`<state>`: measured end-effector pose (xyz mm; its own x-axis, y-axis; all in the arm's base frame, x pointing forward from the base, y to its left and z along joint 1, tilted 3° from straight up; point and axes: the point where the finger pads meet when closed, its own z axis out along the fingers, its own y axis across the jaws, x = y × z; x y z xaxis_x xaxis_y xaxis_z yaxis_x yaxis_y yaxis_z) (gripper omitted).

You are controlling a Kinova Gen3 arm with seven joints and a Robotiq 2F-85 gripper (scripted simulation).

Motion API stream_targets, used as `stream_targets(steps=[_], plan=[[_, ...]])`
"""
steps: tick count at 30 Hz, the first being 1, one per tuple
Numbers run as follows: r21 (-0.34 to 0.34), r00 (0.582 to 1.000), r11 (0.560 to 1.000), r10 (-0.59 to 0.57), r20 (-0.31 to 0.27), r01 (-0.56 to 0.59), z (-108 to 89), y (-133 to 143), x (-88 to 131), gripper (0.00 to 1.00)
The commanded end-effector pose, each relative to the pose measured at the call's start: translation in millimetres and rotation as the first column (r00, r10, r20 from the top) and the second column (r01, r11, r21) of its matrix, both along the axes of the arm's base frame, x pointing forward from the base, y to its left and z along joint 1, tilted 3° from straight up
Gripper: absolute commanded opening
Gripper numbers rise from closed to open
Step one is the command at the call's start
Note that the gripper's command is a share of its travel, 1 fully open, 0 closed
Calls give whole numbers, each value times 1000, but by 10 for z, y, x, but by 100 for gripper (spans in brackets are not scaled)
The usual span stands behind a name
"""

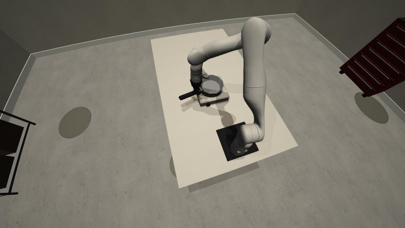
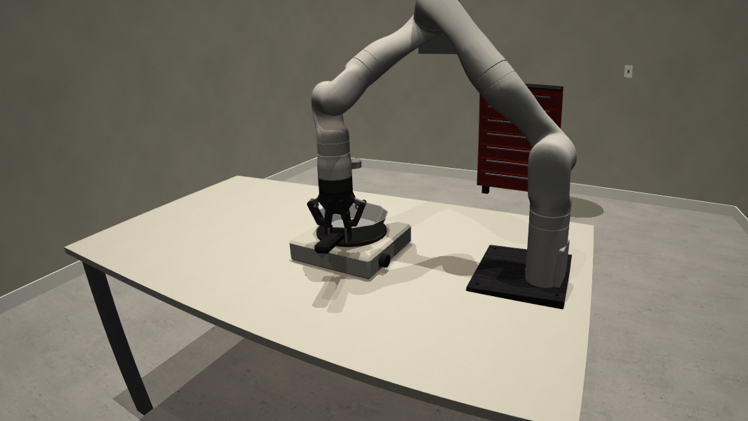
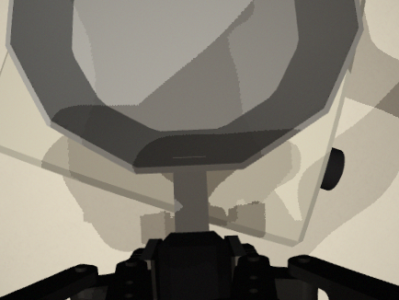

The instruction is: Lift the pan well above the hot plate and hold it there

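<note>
A dark grey pan with a black handle is over the white hot plate in the middle of the table. In the exterior view the pan is level and close above the hot plate; I cannot tell if it still touches it. My gripper points straight down and is shut on the pan's handle close to the bowl. In the wrist view the pan bowl fills the top and the handle runs down between my fingers.
The hot plate has a black knob on its near side. My arm's black base plate is bolted to the table at the right. A red drawer cabinet stands behind the table and a dark shelf frame stands on the floor at far left.
</note>
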<state>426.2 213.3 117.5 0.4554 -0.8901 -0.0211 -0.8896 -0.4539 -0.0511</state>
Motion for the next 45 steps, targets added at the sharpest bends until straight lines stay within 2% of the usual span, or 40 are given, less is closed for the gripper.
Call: stream_targets(steps=[1,31,45], plan=[[1,1000,1000,0,2,0,15,4,4,0],[1,1000,1000,-1,2,1,172,-3,3,0],[1,1000,1000,-1,2,1,329,-10,-5,0]])
